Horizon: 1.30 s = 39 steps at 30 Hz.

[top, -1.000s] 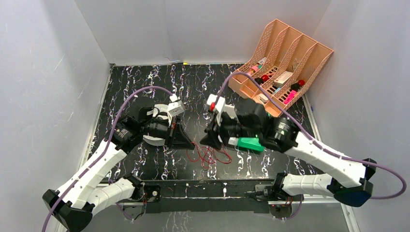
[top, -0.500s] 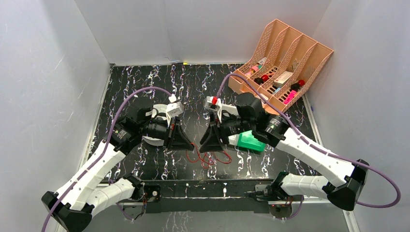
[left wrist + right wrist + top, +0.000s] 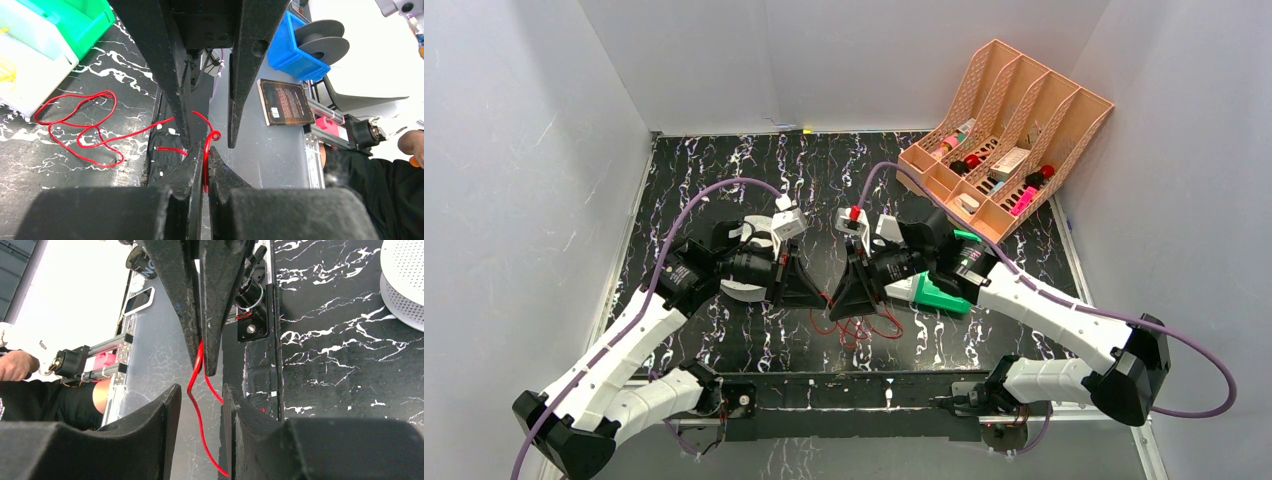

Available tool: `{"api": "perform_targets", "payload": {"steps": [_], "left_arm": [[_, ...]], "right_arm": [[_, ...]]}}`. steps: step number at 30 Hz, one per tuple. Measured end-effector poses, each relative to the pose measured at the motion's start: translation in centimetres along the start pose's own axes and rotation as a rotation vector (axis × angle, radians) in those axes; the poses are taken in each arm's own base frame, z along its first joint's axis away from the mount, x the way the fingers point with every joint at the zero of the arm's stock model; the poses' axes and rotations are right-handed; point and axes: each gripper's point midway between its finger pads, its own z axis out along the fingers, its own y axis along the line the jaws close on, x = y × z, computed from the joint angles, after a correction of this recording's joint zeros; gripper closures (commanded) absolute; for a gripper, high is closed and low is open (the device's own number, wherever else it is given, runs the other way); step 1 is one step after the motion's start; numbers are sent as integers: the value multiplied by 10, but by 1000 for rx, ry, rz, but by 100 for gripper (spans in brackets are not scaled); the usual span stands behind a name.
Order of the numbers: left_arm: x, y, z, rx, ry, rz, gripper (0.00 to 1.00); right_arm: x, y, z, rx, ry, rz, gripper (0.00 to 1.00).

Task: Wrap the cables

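A thin red cable [image 3: 861,325] lies in loose loops on the black marbled table [image 3: 724,170] near the front edge. My left gripper [image 3: 817,298] is shut on one end of it; in the left wrist view the cable [image 3: 80,125] rises into the closed pads, and the left gripper [image 3: 205,150] pinches it with the tip curling out. My right gripper [image 3: 838,300] faces it tip to tip. In the right wrist view the right gripper [image 3: 200,392] is open, and the cable [image 3: 195,405] hangs between its fingers without being pinched.
A peach divided rack [image 3: 1064,100] with small items stands at the back right. A green bin [image 3: 944,296] lies under the right arm. A white round object [image 3: 744,291] sits under the left wrist. The table's front edge [image 3: 854,385] is just below the cable.
My right arm has swung left and lowered, bringing its open fingers up around the cable end held by the left gripper. The left gripper has hardly moved.
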Motion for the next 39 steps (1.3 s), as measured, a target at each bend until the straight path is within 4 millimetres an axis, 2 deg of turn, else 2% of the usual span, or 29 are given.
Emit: {"api": "perform_targets", "payload": {"steps": [6, 8, 10, 12, 14, 16, 19, 21, 23, 26, 32, 36, 39], "left_arm": [[-1, 6, 0, -34, -5, -5, 100], [-1, 9, 1, -45, -5, -10, 100], [-1, 11, 1, -56, -5, -15, 100], [-1, 14, 2, -67, -4, -20, 100], [-1, 17, 2, -83, -5, -23, 92], [-2, 20, 2, -98, -8, -25, 69], [-3, 27, 1, -147, -19, -28, 46], [-6, 32, -2, -194, -35, -22, 34], [-10, 35, -8, -247, -62, -7, 28], [-16, 36, -17, -313, -107, 22, 20], [-25, 43, -38, -464, -184, 53, 18], [-20, 64, -49, -599, -175, 12, 19], [-8, 90, -58, -731, -130, -45, 19]], "right_arm": [[6, -1, 2, -20, 4, 8, 68], [5, -1, 2, -22, 0, 7, 80], [5, -2, 3, -23, -4, 4, 100], [5, -2, 3, -19, -5, 4, 100], [5, -4, 3, -9, -9, 6, 100], [4, -7, 1, 20, -18, -3, 100], [3, -10, -1, 54, -26, -11, 100], [2, -14, -5, 106, -29, -10, 100], [-2, -20, -9, 170, -33, -10, 100], [-8, -28, -16, 254, -45, -16, 100], [-15, -49, -35, 452, -77, 4, 100], [-17, -69, -48, 599, -100, 45, 100], [-17, -84, -59, 711, -123, 77, 100]]}}
